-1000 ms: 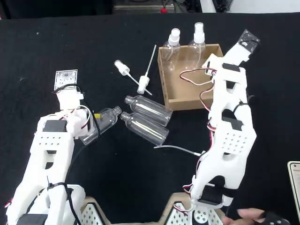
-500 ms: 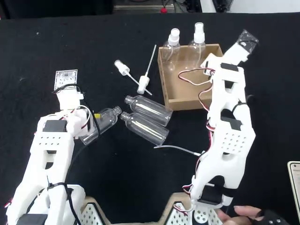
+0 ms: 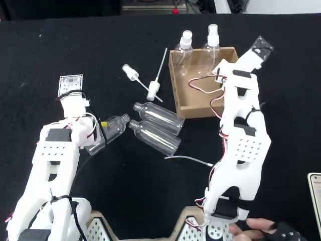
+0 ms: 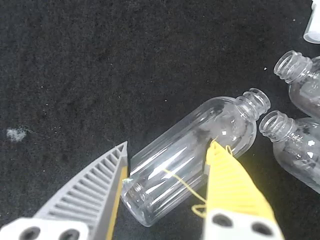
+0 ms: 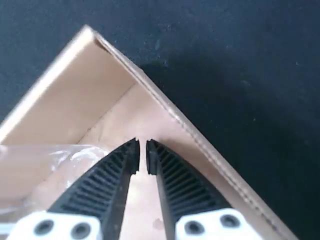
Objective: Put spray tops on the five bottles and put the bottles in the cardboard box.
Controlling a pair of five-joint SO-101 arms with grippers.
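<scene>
Clear glossy plastic bottle (image 4: 190, 135), matt cardboard box (image 5: 65, 100)

A black, felt-like cloth (image 3: 40, 45) covers the whole table (image 3: 296, 105), flecked here and there with pale lint (image 4: 15, 134). Beyond its far edge runs a narrow strip of room: a dark panel (image 3: 60, 7) at the left, a tangle of cables (image 3: 198, 6) in the middle, a white surface (image 3: 281, 6) at the right. Light falls evenly, with soft shadows.
</scene>
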